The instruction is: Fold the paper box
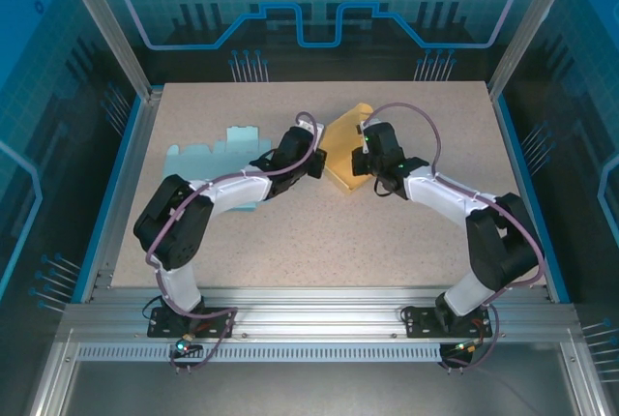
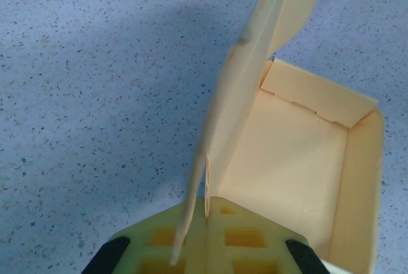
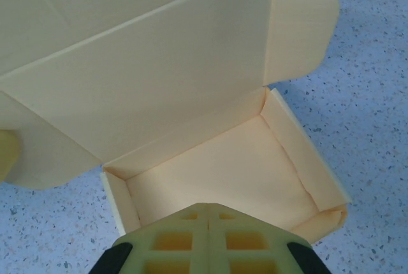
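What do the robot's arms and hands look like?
The left arm and right arm are white tubes with chunky black joints, each with a looping purple cable. The left hand and right hand have pale yellow fingers with square pockets.

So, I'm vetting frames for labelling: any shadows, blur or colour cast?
Top external: sharp, with a blue-tinted surround. Left wrist: a broad soft shadow lies on the table left of the raised flap, whose near edge blurs. Right wrist: even light, box sharp.
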